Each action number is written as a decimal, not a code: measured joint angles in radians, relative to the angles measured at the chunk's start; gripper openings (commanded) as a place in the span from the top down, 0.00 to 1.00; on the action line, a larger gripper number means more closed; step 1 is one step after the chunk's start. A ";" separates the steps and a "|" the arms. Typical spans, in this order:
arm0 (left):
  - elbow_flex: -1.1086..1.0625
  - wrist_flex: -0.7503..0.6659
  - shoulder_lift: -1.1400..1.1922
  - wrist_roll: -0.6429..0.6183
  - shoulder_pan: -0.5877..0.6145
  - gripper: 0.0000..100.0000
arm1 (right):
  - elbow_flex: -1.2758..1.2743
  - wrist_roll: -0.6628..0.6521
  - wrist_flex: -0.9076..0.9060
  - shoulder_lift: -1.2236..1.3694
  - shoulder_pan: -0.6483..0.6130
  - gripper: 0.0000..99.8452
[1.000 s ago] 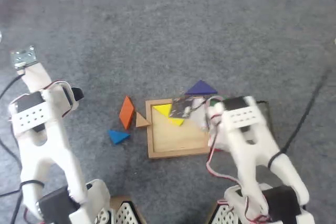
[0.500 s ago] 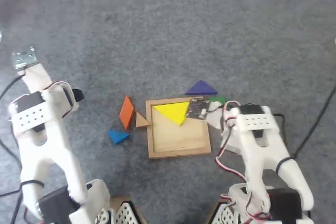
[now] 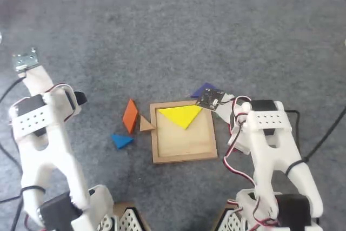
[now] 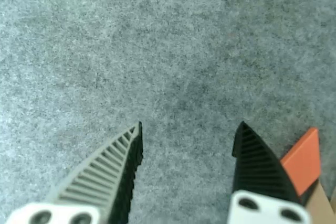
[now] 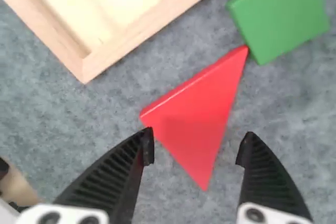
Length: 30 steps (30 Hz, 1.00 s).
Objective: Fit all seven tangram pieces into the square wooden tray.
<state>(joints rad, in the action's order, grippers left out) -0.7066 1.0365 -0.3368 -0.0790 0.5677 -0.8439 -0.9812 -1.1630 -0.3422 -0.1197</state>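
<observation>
The square wooden tray [image 3: 184, 150] lies mid-table with a yellow triangle [image 3: 180, 114] inside, against its far edge. My right gripper [image 5: 197, 142] is open, its fingers either side of a red triangle [image 5: 197, 119] lying on the carpet just outside the tray corner [image 5: 89, 56]. A green square [image 5: 278, 14] touches the red triangle's tip. A dark blue triangle [image 3: 203, 88] peeks out beyond the tray, partly hidden by the right arm [image 3: 262, 128]. An orange parallelogram [image 3: 130, 115], a brown triangle [image 3: 146, 125] and a blue triangle [image 3: 121, 140] lie left of the tray. My left gripper [image 4: 190, 129] is open over bare carpet.
Grey carpet covers the table. The left arm [image 3: 38, 117] stands at the far left, well away from the tray. In the left wrist view the orange parallelogram [image 4: 302, 158] lies beside one finger. Open carpet stretches beyond the tray.
The right arm has drawn back off the tray to the right, uncovering the yellow triangle, which now lies flat in the tray. The left arm has kept still.
</observation>
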 measured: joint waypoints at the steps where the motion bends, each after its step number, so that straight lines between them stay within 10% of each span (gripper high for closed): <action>1: 0.000 0.000 0.000 0.000 0.000 0.72 | 0.005 0.000 -0.008 0.005 -0.002 0.63; 30: 0.000 0.000 0.000 0.000 0.000 0.72 | 0.126 0.196 0.060 0.353 -0.035 0.56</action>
<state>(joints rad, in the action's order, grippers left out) -0.7066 1.0365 -0.3368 -0.0790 0.5677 -0.7181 -0.7848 -1.1032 0.0107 -0.1550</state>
